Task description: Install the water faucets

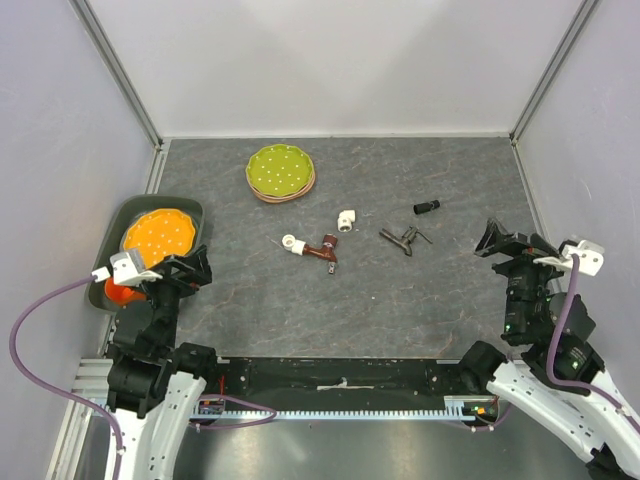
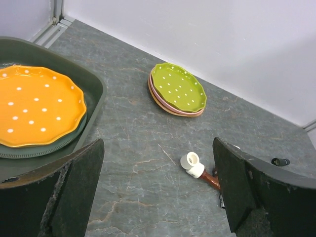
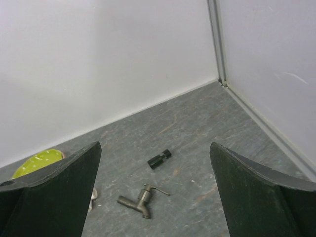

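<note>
Left wrist view shows the left claw (image 2: 158, 143) from close up. Its two black fingers (image 2: 74, 192) stand far apart with nothing between them, only grey table (image 2: 138, 148) below. Just past the right-hand finger lies the reddish-brown faucet (image 2: 212, 180), partly hidden by that finger. It is a small tap lying on its side. A white elbow piece (image 2: 192, 165) touches its near end. Farther back sits a green spotted plate (image 2: 178, 88) on top of other plates. To the left is an orange spotted plate (image 2: 37, 106) inside a dark tray (image 2: 96, 89).

On the other side, the right claw (image 3: 154, 147) is spread wide too and holds nothing. Between its fingers, farther out on the table, lies the dark grey faucet (image 3: 138, 200). It is dull metal, with a spout and a thin handle sticking out, and it lies flat. A short black tube (image 3: 159, 159) lies a little beyond it, not touching.

From above, both faucets lie near the middle of the table, the brown one to the left and the grey one to the right, apart from each other. A second white elbow piece (image 1: 347, 220) sits between them, a bit farther back. The left arm is folded low at the left edge, beside the tray, with its claw pointing toward the middle. The right arm is bent the same way at the right edge, with its claw facing the grey faucet from well away.
</note>
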Tool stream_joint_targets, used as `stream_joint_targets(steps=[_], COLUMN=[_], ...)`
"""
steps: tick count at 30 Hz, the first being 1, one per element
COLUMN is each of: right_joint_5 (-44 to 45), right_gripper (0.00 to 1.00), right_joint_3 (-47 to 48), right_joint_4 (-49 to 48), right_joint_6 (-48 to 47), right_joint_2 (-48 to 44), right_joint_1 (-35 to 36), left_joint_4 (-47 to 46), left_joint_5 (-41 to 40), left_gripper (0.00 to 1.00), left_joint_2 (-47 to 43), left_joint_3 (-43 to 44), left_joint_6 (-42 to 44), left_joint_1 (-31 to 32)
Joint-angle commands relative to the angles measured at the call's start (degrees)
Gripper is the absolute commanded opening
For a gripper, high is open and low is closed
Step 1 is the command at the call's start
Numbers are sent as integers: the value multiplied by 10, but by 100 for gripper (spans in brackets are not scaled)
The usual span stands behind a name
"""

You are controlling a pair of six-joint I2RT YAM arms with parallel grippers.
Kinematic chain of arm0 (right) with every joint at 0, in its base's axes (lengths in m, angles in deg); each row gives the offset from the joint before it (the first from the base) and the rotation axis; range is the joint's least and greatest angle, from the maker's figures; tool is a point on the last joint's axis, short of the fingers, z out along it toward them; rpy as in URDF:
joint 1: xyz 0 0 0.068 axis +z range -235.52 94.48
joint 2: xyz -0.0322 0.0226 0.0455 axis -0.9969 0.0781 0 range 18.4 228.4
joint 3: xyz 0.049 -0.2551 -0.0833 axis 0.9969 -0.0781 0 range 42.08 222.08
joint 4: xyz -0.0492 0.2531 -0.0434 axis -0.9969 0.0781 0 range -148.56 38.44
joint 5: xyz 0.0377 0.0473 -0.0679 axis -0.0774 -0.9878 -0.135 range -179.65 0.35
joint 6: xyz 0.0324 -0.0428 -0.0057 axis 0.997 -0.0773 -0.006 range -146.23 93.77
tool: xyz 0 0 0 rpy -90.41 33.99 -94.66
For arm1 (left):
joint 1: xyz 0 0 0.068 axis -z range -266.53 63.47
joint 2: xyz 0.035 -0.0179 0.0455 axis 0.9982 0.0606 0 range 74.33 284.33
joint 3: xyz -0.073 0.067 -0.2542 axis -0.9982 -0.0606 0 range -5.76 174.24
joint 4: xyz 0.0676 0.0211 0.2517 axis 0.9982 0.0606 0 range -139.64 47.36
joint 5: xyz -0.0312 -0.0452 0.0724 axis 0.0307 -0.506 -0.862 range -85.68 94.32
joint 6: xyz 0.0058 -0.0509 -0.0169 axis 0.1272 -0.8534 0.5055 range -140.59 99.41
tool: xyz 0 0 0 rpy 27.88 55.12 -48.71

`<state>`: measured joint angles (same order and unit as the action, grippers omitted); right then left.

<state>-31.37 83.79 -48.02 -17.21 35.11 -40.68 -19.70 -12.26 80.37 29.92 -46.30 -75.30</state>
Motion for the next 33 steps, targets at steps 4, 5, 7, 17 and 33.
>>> stream_joint_targets(steps=[4, 5, 7, 17, 33], right_joint_5=[8, -1, -8, -27, -43], right_gripper=[98, 98, 98, 98, 98], right_joint_3=[-31, -37, -44, -94, -111], right_joint_4=[29, 23, 18, -45, -69], right_joint_6=[-69, -74, -78, -109, -125], right_joint_2=[-24, -28, -33, -81, -76], right_joint_1=[1, 1, 1, 1, -12], left_joint_4=[-15, -15, -14, -19, -37], left_joint_5=[-16, -14, -9, 36, 71], left_gripper=[96, 96, 96, 95, 94], left_joint_2=[4, 7, 8, 24, 50], left_joint_3=[18, 18, 18, 17, 16], left_joint_6=[-12, -11, -12, -21, -29], left_joint_1=[-22, -24, -32, -96, -109])
